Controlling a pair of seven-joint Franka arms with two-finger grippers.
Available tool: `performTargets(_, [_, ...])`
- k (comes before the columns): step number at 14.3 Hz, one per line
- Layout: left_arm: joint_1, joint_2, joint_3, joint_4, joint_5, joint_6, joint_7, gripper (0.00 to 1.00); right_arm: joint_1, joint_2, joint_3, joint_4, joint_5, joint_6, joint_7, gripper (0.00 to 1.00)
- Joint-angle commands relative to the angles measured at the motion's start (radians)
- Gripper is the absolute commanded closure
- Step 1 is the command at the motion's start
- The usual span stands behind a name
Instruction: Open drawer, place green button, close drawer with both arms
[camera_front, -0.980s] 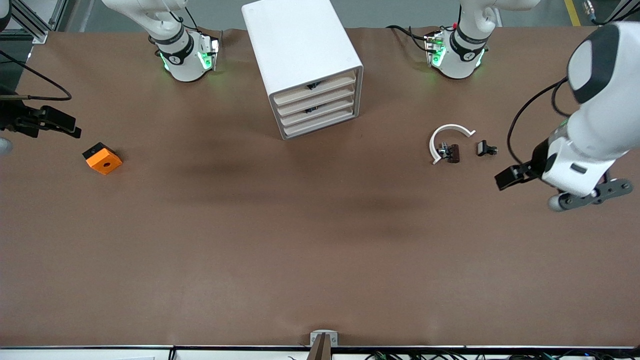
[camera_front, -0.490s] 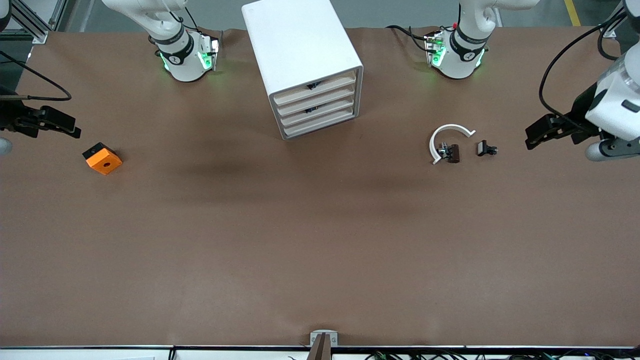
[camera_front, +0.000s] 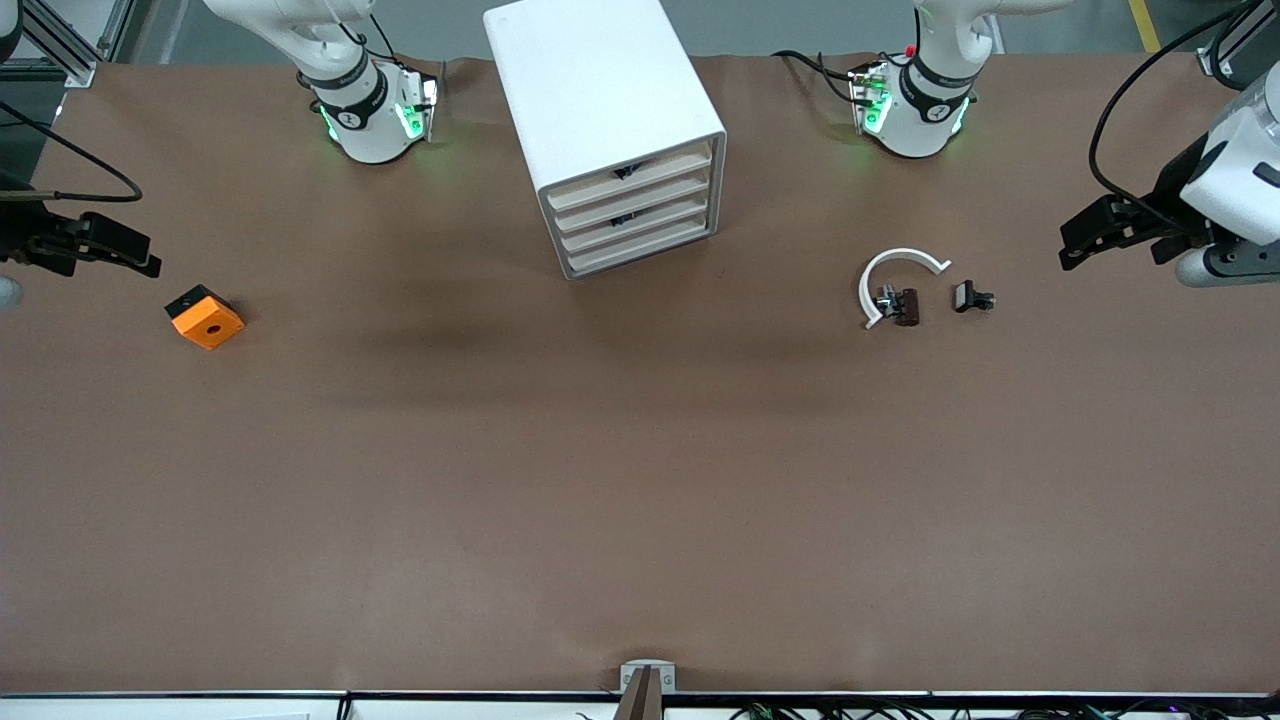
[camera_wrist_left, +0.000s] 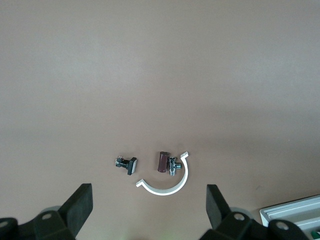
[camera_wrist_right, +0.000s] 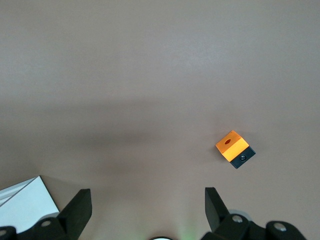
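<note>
The white cabinet (camera_front: 600, 100) stands between the two arm bases with all four beige-fronted drawers (camera_front: 632, 207) pushed in. No green-capped button shows in any view. Small dark shapes (camera_front: 627, 171) show in the gaps above two drawers; I cannot tell what they are. My left gripper (camera_front: 1085, 238) hangs open and empty over the table's edge at the left arm's end; in the left wrist view (camera_wrist_left: 149, 205) its jaws stand wide apart. My right gripper (camera_front: 140, 255) is open and empty over the right arm's end, as the right wrist view (camera_wrist_right: 147, 205) shows.
A dark brown part with a white curved strip (camera_front: 893, 290) and a small black and silver part (camera_front: 972, 297) lie toward the left arm's end; both show in the left wrist view (camera_wrist_left: 165, 172). An orange block with a hole (camera_front: 205, 317) lies near the right gripper.
The left arm has lifted and swung out toward its own end of the table, away from the small parts. The right arm has not moved.
</note>
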Motion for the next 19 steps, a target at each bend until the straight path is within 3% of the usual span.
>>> performTargets(1, [0.021,-0.047,-0.012,-0.035,0.000,-0.016,-0.001,0.00,-0.005,-0.010,0.002,-0.002,-0.012,0.003,-0.013,0.00])
performTargets(19, [0.050,-0.044,-0.006,-0.005,0.013,-0.056,-0.001,0.00,0.005,-0.013,0.011,0.034,-0.046,0.026,-0.001,0.00])
